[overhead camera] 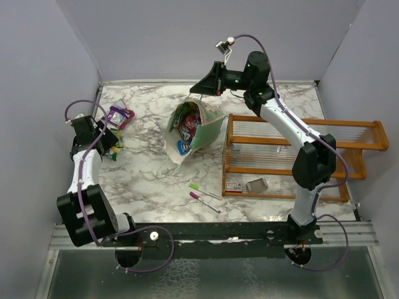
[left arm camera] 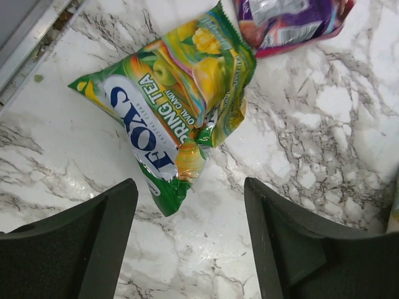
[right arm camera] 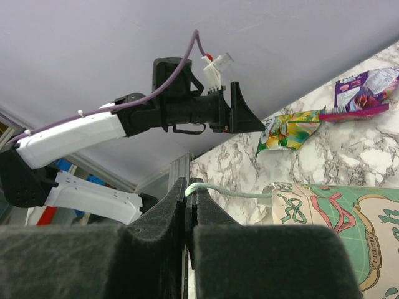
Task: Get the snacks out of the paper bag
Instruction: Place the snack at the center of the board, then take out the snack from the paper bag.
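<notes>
The snacks (overhead camera: pixel 185 129) are split between two places. Several are seen inside the paper bag (overhead camera: pixel 211 128), which is tipped with its mouth towards the left arm near the middle of the marble table (overhead camera: pixel 149 180). Two are laid out near the table's left edge: a green packet (left arm camera: pixel 174 112) and, just beyond it, a purple packet (left arm camera: pixel 293 18).

The bag is held up by its string handle (right arm camera: pixel 230 192), which is pinched between the pressed-together fingers of the right gripper (right arm camera: pixel 187 193). The left gripper (left arm camera: pixel 188 190) is held over the green packet with its fingers spread. The packet lies flat on the marble and is touched by neither finger.

The step in hand is judged to be the setting down of one packet on the left pile, with more to be fetched.

For the next move, the left arm would have to be lifted clear of the pile and brought across to the bag's mouth. There, one packet would have to be singled out from the crowded stack and pinched by an edge. The bag should be kept tilted and steady by the right gripper, since its thin paper wall could be snagged or dragged. The orange rack (overhead camera: pixel 299 121) and the pens (overhead camera: pixel 204 194) are best left untouched.
</notes>
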Controlling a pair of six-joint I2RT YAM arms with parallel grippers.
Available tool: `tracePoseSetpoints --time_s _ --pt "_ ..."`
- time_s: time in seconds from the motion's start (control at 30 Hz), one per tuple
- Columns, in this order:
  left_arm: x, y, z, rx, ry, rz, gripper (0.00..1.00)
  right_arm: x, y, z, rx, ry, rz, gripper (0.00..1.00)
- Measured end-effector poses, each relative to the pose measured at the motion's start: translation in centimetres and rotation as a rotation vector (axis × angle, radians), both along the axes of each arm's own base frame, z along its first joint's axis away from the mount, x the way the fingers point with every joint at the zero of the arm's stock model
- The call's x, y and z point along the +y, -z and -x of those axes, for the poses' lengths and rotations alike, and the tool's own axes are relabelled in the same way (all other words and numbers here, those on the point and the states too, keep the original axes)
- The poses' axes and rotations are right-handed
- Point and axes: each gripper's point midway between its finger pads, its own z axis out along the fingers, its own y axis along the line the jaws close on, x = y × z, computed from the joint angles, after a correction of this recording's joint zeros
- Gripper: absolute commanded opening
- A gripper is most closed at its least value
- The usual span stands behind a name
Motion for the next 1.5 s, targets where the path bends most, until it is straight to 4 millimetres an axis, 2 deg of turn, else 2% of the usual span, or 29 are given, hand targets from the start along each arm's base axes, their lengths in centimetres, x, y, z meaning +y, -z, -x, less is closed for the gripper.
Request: tracePoseSetpoints --time_s 0.17,0.33,0.5,0.7,0.83,0.97,1.07,1.2,1.27,1.37,1.5 --pt "0.0 -2.8 0.5 -0.090 -0.010 -0.043 0.78 0.0 0.0 0.0 0.000 0.000 0.000 0.01" --pt "-2.0 -4.1 1.1 -0.176 0.054 -0.006 0.85 0.0 0.0 0.0 0.000 0.000 0.000 0.01" --pt "-7.7 -5.1 2.2 -0.274 0.244 0.113 0.88 0.0 0.0 0.0 0.000 0.000 0.000 0.01" --pt "-15.9 -7.2 5.0 -0.363 0.516 0.222 0.75 0.0 0.0 0.0 0.000 0.000 0.000 0.01" --pt "-19.9 -8.6 5.9 -0.393 0.650 0.290 0.68 0.0 0.0 0.0 0.000 0.000 0.000 0.01" --pt "-24.6 -10.2 6.5 -0.387 0.807 0.321 0.52 0.0 0.0 0.0 0.001 0.000 0.000 0.01" --pt "-27.7 -11.0 6.2 -0.369 0.903 0.304 0.38 0.0 0.0 0.0 0.000 0.000 0.000 0.01" --pt "-31.1 -10.1 5.4 -0.308 0.984 0.235 0.21 0.0 0.0 0.0 0.000 0.000 0.000 0.01" --pt "-32.3 -9.2 5.1 -0.267 1.006 0.190 0.18 0.0 0.0 0.0 0.000 0.000 0.000 0.02" --pt "-32.5 -7.8 4.1 -0.223 0.988 0.123 0.16 0.0 0.0 0.0 0.000 0.000 0.000 0.01" --pt "-31.5 -5.6 2.7 -0.168 0.932 0.055 0.15 0.0 0.0 0.0 0.000 0.000 0.000 0.01"
